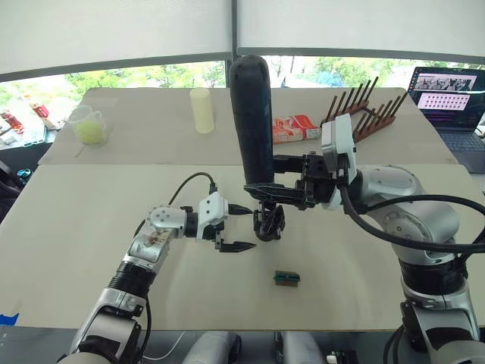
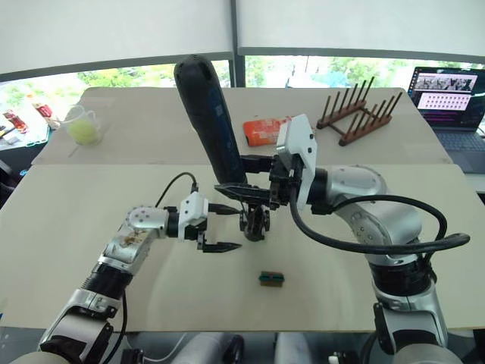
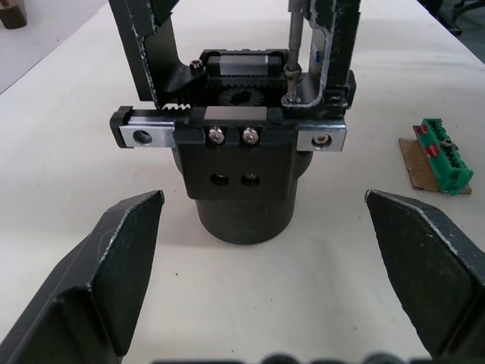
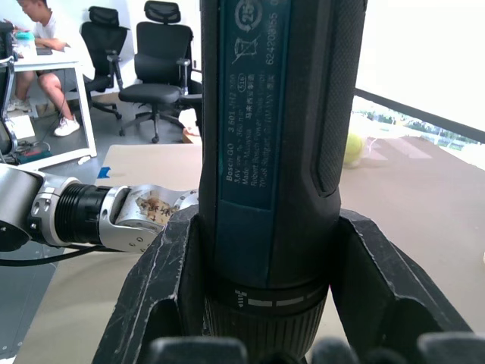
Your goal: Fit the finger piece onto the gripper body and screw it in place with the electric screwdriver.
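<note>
**Driver on the screw, left fingers wide and waiting**

Your gripper body (image 3: pixel 241 163) stands upright on the tabletop (image 1: pixel 364 258), mid-table, a chunky rigid block that looks heavy enough to sit still but could twist under torque. The finger piece (image 3: pixel 330 45) stands on its rail, and the thin bit of the electric screwdriver (image 1: pixel 251 125) comes down onto a screw beside it. You've got that driver clamped firmly in the right gripper (image 1: pixel 274 193), fingers pressed around its lower barrel; it's long and top-heavy, so keep it plumb. Your left gripper (image 3: pixel 265 265) faces the body with fingers (image 3: pixel 114 273) spread wide, apart from it on either side. If you brace, take the round base low. The green block (image 1: pixel 286 278) lies nearby, clear of everything.
</note>
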Available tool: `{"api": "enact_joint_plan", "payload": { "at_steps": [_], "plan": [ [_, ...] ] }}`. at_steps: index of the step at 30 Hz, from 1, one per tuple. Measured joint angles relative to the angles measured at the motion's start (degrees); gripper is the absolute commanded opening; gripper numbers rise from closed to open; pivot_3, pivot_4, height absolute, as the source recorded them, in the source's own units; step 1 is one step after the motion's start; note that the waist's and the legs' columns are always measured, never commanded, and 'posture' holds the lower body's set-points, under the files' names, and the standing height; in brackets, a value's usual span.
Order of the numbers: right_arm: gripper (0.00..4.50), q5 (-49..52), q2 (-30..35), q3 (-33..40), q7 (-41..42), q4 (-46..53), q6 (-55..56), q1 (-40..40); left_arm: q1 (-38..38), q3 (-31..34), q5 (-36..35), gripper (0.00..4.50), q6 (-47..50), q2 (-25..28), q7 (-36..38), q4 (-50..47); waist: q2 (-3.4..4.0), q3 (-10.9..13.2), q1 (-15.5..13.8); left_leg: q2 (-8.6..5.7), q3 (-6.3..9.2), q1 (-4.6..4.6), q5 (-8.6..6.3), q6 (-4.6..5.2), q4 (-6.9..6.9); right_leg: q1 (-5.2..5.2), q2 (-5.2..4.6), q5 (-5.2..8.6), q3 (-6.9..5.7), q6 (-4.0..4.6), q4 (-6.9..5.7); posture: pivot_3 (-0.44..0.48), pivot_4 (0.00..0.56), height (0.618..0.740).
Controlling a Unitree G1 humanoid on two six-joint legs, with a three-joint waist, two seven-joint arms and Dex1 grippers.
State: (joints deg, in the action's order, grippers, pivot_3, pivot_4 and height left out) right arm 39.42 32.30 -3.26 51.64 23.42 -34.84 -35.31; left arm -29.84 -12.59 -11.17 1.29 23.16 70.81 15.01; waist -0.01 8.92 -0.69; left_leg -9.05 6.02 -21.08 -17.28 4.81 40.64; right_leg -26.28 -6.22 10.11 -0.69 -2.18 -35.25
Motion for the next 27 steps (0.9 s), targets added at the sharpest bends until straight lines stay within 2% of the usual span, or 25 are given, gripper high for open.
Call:
{"api": "enact_joint_plan", "payload": {
  "at_steps": [15, 27],
  "plan": [
    [1.91, -1.81, 0.69, 0.11, 2.47, -0.36, 4.73, 2.88, -1.45, -0.02, 0.41, 4.50, -0.03, -0.91, -0.30, 3.40, -0.01, -0.01, -0.08, 0.00, 0.01, -0.01, 0.00, 0.00, 0.08, 0.03, 0.01, 0.00, -0.01, 0.00, -0.02, 0.000, 0.150, 0.740],
    [1.91, -1.94, 0.64, 0.09, 1.23, -1.07, 4.17, 2.29, -3.68, -1.86, 3.04, 4.50, -2.85, -8.09, -3.31, 11.53, -0.03, -0.03, -0.15, -0.01, 0.01, -0.01, 0.00, 0.00, 0.10, 0.04, -0.08, -0.01, -0.01, -0.01, -0.03, 0.000, 0.150, 0.740]
  ]
}}
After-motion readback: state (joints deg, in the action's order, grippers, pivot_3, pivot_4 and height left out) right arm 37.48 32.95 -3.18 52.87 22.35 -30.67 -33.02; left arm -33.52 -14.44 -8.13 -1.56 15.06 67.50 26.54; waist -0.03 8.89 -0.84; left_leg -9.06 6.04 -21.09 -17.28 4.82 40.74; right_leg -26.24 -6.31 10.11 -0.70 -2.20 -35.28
